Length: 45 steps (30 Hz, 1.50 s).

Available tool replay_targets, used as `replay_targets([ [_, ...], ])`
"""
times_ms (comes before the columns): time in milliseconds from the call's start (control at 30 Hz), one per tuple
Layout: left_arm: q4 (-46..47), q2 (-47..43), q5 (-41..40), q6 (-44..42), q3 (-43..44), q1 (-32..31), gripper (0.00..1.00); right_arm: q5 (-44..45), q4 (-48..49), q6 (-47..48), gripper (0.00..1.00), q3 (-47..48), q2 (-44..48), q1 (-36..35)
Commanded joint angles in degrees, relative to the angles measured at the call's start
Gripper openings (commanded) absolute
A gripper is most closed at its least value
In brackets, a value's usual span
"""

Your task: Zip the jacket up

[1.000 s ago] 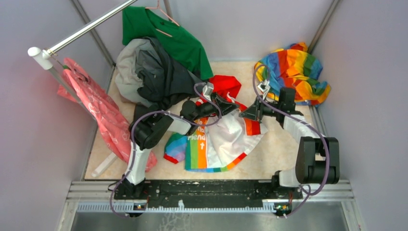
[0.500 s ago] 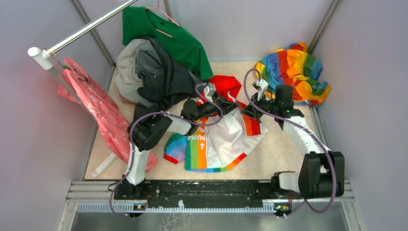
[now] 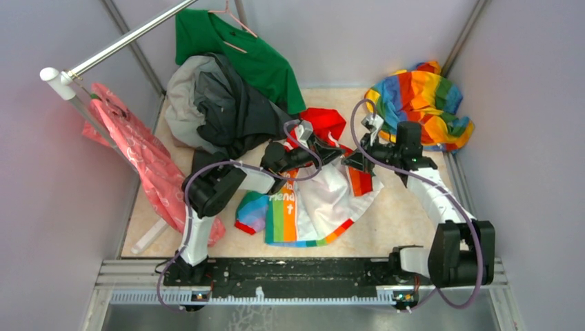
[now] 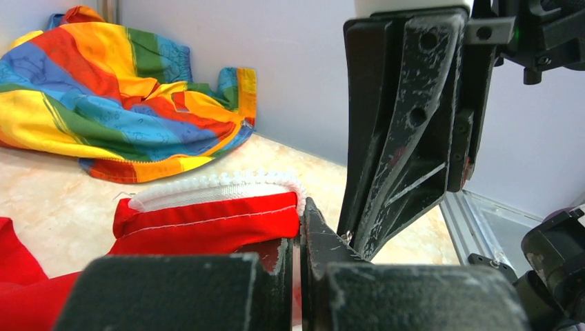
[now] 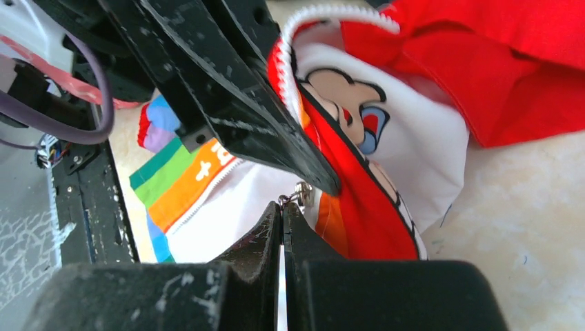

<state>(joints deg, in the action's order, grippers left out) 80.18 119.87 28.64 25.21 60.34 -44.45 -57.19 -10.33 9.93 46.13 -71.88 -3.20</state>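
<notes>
Jacket (image 3: 321, 200) mid-table: white panel and rainbow stripes spread toward near edge, red hood (image 3: 323, 123) toward far edge. Left tool (image 4: 301, 231) clamped tight on red zipper edge (image 4: 214, 222), white teeth along top. Right tool (image 5: 281, 217) pinched shut on metal zipper pull (image 5: 301, 194), tip close to left tool. Rainbow cloth (image 3: 421, 103) in far right corner. Dark grey garment (image 3: 227, 103) far left, green shirt (image 3: 255, 55) behind it.

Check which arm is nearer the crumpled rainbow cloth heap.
Right. The right arm sits beside the rainbow cloth heap; the left arm lies farther left, over the white jacket.
</notes>
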Motion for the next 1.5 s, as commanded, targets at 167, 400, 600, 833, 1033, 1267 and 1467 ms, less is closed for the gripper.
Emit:
replay_targets([
  [167,-2.10,-1.87,0.15,-4.61,2.24,-1.18,0.00,-6.54,4.57,-2.03,0.00,0.33,2.49,1.22],
  [400,-2.43,-3.29,-2.12,-3.62,-0.35,2.20,0.00,-9.59,-0.41,0.74,0.00,-0.07,4.51,7.56],
  [600,-2.80,-3.42,-1.75,-3.03,-0.05,2.87,0.00,-9.51,-1.61,1.41,0.00,-0.69,5.24,7.68],
  [833,-1.68,-4.08,-0.47,0.45,1.13,3.31,0.00,-4.37,-9.90,7.30,0.00,0.97,-0.01,7.51],
  [1033,0.08,-3.78,1.73,5.15,2.23,3.38,0.00,1.27,-12.23,8.54,0.00,2.03,-3.27,3.78],
  [1267,-0.35,-3.17,3.24,11.71,2.08,3.36,0.12,-2.03,-9.62,7.59,0.00,1.31,-1.72,2.07],
  [1467,3.09,-1.02,1.70,17.09,-1.52,2.94,0.23,-3.15,-6.84,5.53,0.00,-0.06,0.42,2.40],
])
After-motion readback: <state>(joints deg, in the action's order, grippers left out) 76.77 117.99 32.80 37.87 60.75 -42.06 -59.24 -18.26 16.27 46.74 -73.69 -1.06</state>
